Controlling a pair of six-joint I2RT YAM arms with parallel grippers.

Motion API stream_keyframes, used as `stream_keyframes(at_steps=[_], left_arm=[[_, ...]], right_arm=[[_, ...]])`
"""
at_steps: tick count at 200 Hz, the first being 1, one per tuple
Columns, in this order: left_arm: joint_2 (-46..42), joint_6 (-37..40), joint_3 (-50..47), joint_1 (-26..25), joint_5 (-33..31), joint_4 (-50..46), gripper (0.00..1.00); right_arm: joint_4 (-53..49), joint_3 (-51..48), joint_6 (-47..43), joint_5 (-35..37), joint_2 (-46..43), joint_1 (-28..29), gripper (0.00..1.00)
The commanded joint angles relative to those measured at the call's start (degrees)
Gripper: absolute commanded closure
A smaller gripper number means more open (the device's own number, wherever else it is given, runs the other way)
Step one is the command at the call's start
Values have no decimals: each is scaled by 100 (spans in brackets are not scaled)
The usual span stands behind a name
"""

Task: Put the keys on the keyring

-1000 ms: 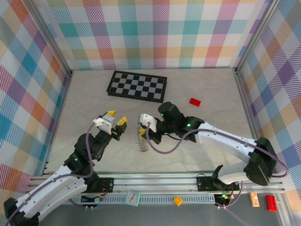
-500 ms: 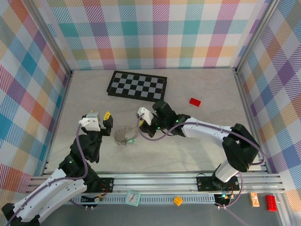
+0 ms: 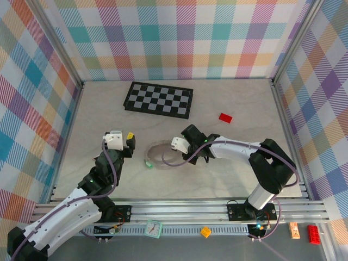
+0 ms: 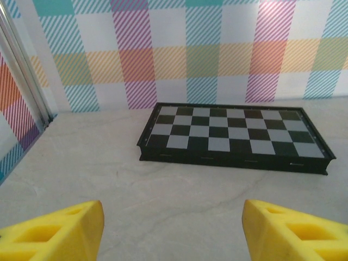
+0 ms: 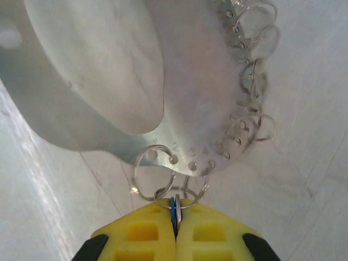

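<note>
Nearest me, the left end effector [image 4: 171,228] has drawn back to its own side, fingers spread wide with nothing between them. A moment ago the keyring [image 5: 206,130] was held up between the two arms. Now it lies flat on the tabletop [image 3: 217,179], with the green key [image 3: 148,162] at its near-left edge. At the ring's right edge the right end effector [image 5: 175,217] is pinched tight on the blue key [image 5: 175,209], among small rings on the loop. I'd judge the threading nearly done, with only the release left. Beyond lies the chequered board [image 3: 157,99].
</note>
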Motion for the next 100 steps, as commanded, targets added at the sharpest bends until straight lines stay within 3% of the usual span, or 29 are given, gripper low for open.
stream_keyframes(at_steps=[1,71,87,100], left_arm=[[106,-167,-44,173,231,162,33],[404,-157,-118,567,455,236,32],[472,-155,-128,717,519,271,32],[568,-135,-146,862,565,344,31]], right_arm=[[-444,8,-276,257,-32,-5,100],[-1155,23,-395,795,21,-53,100],[-1290,21,-416,883,44,-49,96],[-1350,10,-417,908,40,-73,87]])
